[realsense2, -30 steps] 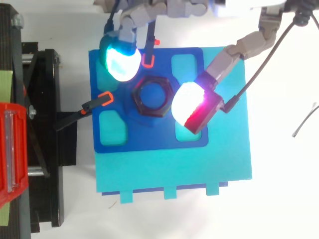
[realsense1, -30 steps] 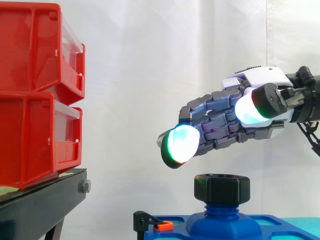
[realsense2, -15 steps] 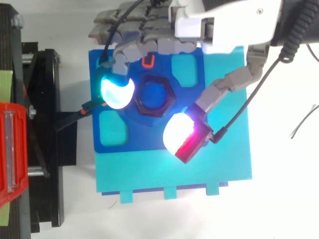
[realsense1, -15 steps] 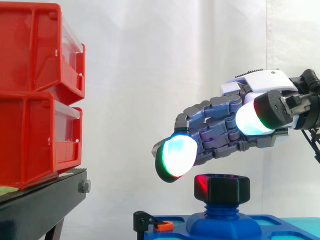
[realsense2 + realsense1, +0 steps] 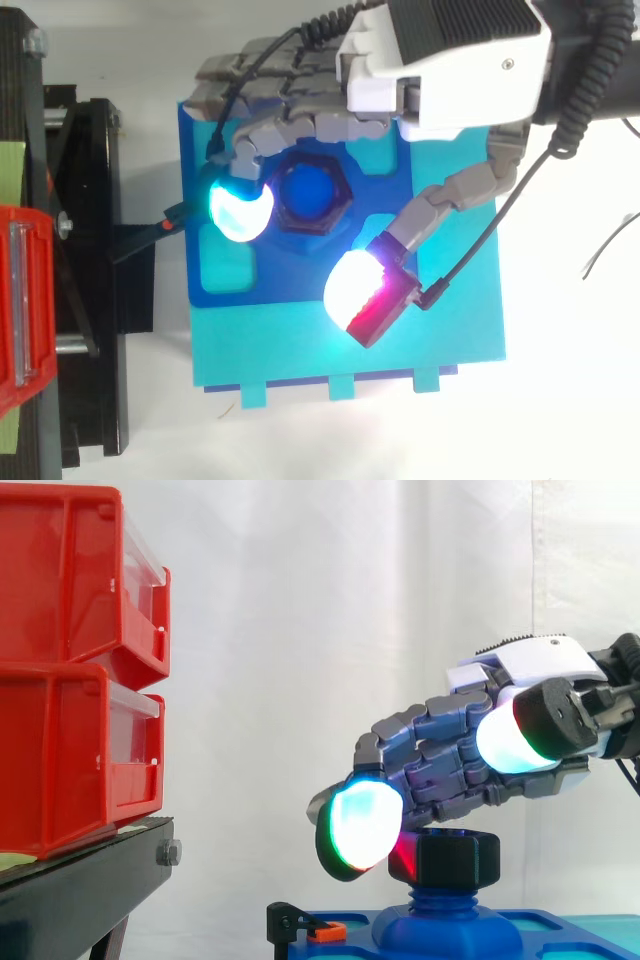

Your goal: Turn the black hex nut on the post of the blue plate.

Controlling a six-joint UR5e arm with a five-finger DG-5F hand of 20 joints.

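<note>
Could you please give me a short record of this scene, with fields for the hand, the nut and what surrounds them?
Hand: open, fingers relaxed, straddling the nut
Black hex nut: on the blue post, not gripped
Pads: in the top view, one beside the nut's left edge, thumb's pad clear of it
Blue plate: on a teal base
Background: red bins on a black stand

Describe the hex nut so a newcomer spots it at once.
Right of the red bins lies a blue plate. A blue post rises from its middle, and the hex nut sits atop it: black, six-sided, unlike the small orange-tipped clips.
</note>
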